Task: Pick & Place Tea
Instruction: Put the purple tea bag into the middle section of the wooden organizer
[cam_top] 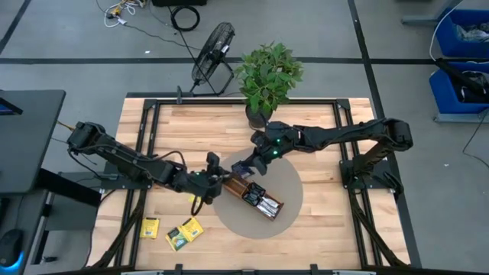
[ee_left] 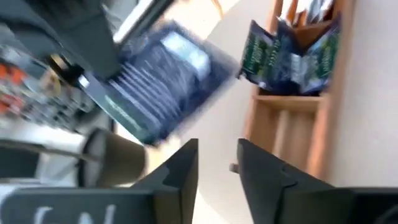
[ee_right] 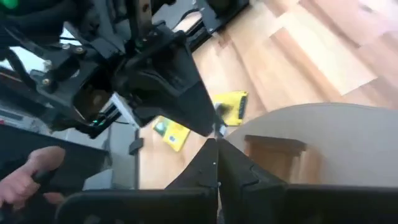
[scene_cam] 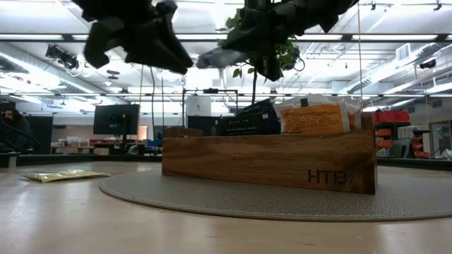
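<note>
A dark navy tea sachet (ee_left: 163, 81) is held in the air by my right gripper (cam_top: 246, 166), above the left end of the wooden divided tray (cam_top: 258, 198). The sachet shows pale in the low view (scene_cam: 213, 58). The tray stands on a round grey mat (cam_top: 286, 179) and holds several upright sachets (scene_cam: 311, 116). My left gripper (cam_top: 209, 180) hovers just left of the tray, open and empty, its fingers (ee_left: 186, 171) pointing toward the held sachet. Several yellow sachets (cam_top: 150, 227) (cam_top: 184, 233) lie flat on the table at the near left. My right gripper pinches the navy sachet between its two fingers at one edge (ee_left: 121, 102). The sachet sticks out from the fingers toward my left gripper. It is lifted clear of the tray and mat. The right wrist view sees the shut fingers (ee_right: 211, 163), and the sachet does not show there.
A potted plant (cam_top: 267, 76) stands at the table's far edge and a fan (cam_top: 212, 52) stands on the floor behind it. A person's hand (ee_right: 34, 171) shows beyond the table in the right wrist view. Bare wood lies at the near right of the mat.
</note>
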{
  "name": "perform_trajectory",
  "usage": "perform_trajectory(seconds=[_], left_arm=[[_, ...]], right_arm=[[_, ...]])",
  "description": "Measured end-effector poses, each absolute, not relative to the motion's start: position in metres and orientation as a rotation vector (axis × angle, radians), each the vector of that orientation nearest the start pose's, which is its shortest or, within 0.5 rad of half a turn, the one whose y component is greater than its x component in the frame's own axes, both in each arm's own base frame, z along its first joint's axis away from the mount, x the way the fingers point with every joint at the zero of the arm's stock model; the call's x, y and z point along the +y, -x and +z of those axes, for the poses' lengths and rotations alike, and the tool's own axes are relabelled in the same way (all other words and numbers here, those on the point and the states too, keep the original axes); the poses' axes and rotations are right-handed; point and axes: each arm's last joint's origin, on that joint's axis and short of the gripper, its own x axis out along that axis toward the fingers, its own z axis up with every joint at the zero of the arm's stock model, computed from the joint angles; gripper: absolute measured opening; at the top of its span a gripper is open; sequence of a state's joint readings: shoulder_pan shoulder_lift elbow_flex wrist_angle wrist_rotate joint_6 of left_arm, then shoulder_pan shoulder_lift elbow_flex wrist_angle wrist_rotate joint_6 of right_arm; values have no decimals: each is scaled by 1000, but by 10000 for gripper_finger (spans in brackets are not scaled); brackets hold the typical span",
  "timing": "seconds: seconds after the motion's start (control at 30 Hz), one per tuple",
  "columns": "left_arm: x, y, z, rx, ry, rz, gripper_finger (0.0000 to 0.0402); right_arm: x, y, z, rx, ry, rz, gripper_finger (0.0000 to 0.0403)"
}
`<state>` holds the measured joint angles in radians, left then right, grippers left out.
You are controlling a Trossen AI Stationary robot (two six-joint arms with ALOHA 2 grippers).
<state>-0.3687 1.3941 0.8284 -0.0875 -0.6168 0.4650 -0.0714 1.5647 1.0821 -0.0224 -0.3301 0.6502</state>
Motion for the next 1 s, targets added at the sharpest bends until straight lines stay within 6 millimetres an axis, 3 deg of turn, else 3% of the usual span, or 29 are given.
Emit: perform_trajectory(seconds=[0.27,0.47,0.77,1.0], left_arm=[[-92,-268,221,624,-486,101,153],[-95,-259,216,379,-308,-13,137],[-83,-220,213,171,-132,-23,122],[-70,-184,205,-18,-36,-27,122]], right_arm=[[3,-329,277,541,-535,-66,1],[35,-317,289,488,-335,-170,0],[83,-303,291,402,-152,-341,0],[115,-290,271,256,-158,-434,0]])
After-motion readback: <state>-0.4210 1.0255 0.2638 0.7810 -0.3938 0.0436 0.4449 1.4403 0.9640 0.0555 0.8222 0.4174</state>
